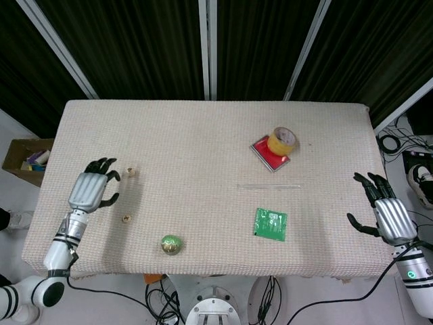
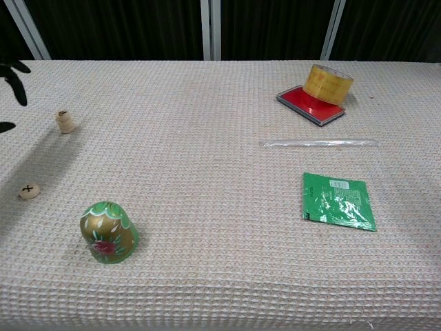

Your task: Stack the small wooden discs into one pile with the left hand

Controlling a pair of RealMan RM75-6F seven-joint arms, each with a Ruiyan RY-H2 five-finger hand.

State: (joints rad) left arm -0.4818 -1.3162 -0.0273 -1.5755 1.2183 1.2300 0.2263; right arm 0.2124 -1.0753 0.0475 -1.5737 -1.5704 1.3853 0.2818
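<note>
Two round wooden discs stacked [image 2: 65,121], one loose disc [image 2: 29,190] on woven cloth [image 2: 207,179], left hand [image 1: 90,190] empty, fingers spread.

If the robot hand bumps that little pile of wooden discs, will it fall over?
Probably. The pile looks taller than it is wide, so a sideways nudge could tip it. The discs seem small and light, likely to scatter, though the woven tablecloth might stop them rolling far.
</note>
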